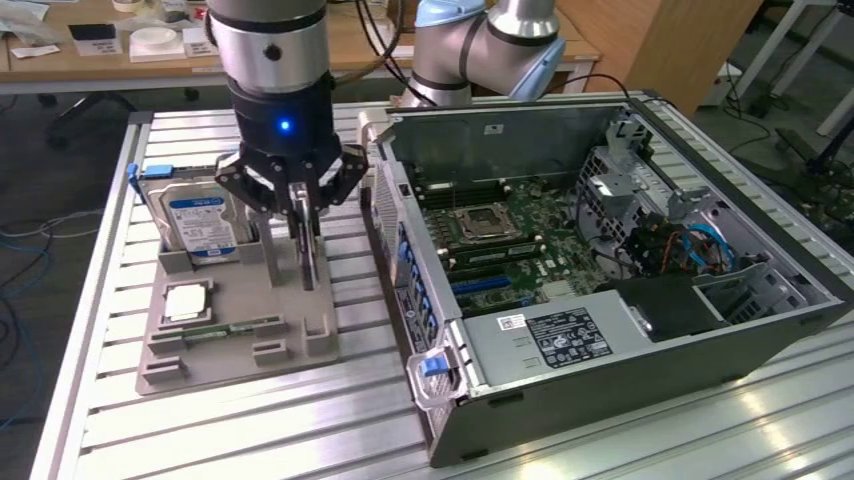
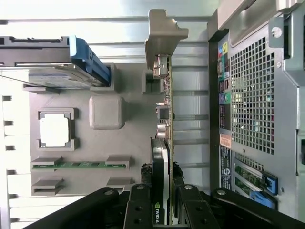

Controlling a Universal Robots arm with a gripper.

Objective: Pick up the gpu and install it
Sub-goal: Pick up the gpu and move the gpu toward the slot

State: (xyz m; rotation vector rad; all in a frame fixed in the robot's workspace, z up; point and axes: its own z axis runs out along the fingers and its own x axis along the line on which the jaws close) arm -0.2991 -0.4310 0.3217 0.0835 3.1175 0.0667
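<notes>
Slotted aluminium tabletop [image 1: 200, 440]. The open PC case [image 1: 641, 400] lies on its side and takes up the half toward the exterior view's right edge, motherboard exposed.

The arm [image 1: 274, 60] comes straight down over the grey parts tray [image 1: 234, 350], which sits near the tabletop's edge on the exterior view's left, just beside the case.

The hard drive [image 1: 200, 215] stands on edge in the tray's far corner, away from the case.

The gpu [image 1: 308, 245] stands on edge along the tray's case-side edge, silver bracket at the far end. Can't tell whether it is clear of its slot.

The gripper [image 1: 300, 205] is on the card's top edge. In the wrist view the fingers [image 2: 140, 205] are clamped on both faces of the gpu.

The CPU [image 1: 187, 302] lies flat mid-tray, and the green memory stick [image 1: 214, 330] is in its slot toward the tray's near edge.
</notes>
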